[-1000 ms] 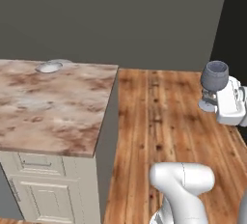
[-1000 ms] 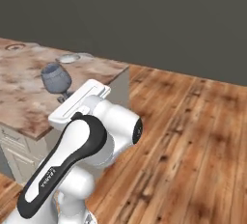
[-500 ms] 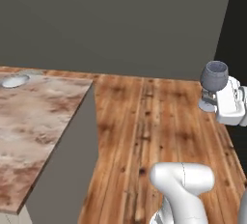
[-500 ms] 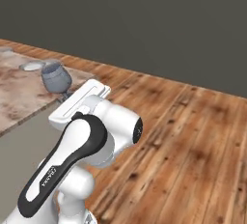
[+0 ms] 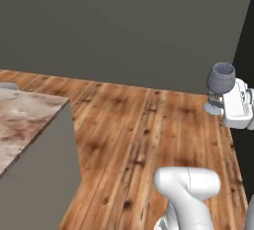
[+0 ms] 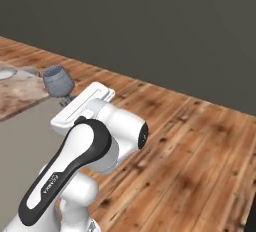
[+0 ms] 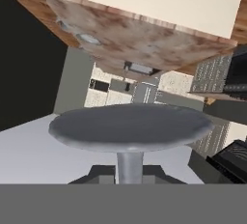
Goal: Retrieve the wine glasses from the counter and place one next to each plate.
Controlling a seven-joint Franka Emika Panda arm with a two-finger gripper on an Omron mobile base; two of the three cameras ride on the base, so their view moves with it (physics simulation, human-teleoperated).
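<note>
Pincer grips wine glass stem; hand view shows foot.

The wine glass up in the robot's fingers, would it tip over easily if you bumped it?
Probably. The wine glass has a wide rounded bowl on a thin stem, so it looks top-heavy. Its round flat foot should steady it on a level top. It looks thin and breakable, and likely slippery.

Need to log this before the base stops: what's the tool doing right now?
Tool: shut on the glass, gripping its stem just behind the foot, bowl upright beside the hand.
</note>
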